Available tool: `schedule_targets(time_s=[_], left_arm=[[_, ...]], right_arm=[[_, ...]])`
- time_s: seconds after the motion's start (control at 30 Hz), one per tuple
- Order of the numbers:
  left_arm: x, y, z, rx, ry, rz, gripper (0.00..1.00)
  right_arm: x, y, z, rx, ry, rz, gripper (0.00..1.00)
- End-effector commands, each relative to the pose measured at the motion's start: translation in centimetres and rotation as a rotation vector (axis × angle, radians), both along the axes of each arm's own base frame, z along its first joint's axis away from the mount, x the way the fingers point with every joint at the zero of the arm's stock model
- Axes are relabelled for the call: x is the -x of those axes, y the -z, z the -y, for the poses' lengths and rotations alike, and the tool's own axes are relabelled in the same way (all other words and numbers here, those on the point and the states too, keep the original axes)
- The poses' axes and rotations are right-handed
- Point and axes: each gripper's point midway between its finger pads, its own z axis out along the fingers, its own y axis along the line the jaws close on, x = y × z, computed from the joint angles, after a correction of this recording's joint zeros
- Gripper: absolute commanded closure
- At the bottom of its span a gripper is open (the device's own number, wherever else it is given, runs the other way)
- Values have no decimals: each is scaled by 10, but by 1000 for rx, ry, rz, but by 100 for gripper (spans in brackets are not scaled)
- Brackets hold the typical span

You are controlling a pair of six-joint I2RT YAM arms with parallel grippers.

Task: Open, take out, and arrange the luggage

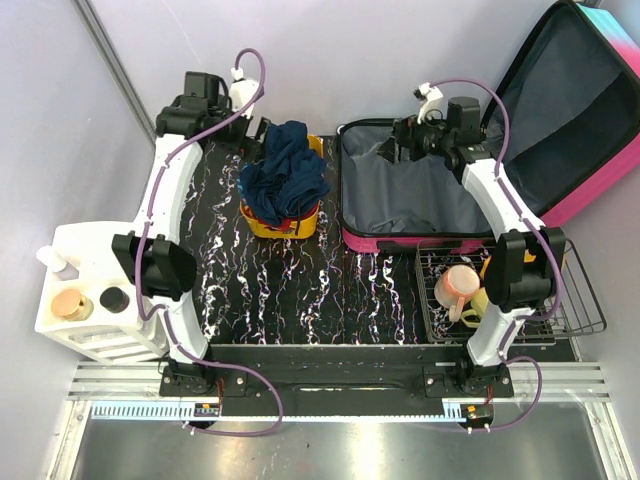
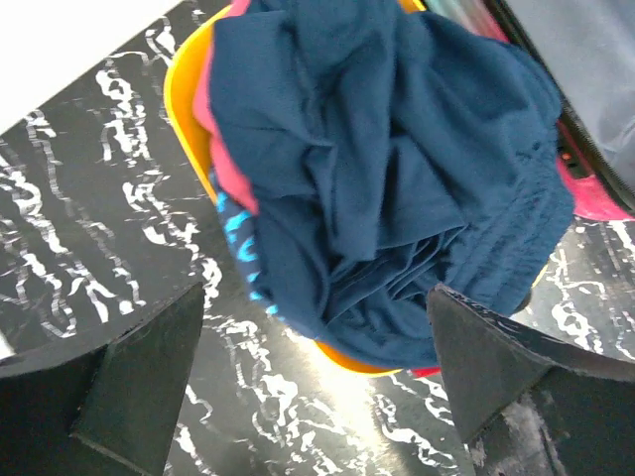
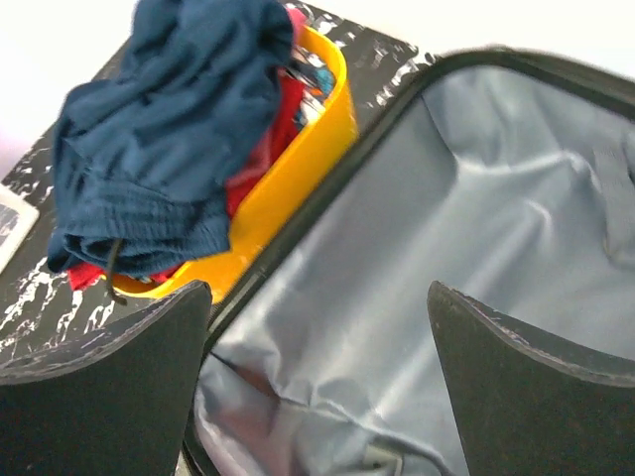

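The right tool (image 3: pixel 317 293) gapes empty over the luggage (image 1: pixel 385 205), which lies open on the bench (image 1: pixel 300 290). The left tool (image 2: pixel 316 297), equally spread, hovers over the navy garment (image 2: pixel 397 178) heaped in the yellow bin (image 1: pixel 300 224) beside the case. Unpacking looks done; tidying likely calls for pinching that overhanging cloth.

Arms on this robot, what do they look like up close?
Both the left arm and right arm have slim white links joined by chunky black joints. A purple cable loops along each one from base to wrist. The left pincer and right pincer each have two broad, matte black wedge fingers.
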Motion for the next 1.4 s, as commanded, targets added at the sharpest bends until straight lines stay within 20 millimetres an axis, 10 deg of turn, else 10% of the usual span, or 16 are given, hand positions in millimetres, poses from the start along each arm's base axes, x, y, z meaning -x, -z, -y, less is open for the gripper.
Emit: schedule_targets(time_s=[0.0, 0.37, 0.6, 1.0, 1.37], left_arm=[[-14, -11, 34, 89, 6, 69, 1], [-2, 20, 41, 74, -11, 56, 1], [6, -18, 119, -31, 430, 272, 1], [-17, 82, 203, -171, 818, 254, 1], [-44, 176, 176, -356, 788, 171, 4]], right_arm=[[7, 0, 39, 57, 114, 27, 0], [35, 33, 64, 115, 178, -8, 0], [30, 36, 61, 117, 155, -17, 0], [33, 32, 65, 117, 176, -11, 0], [36, 30, 76, 139, 193, -14, 0]])
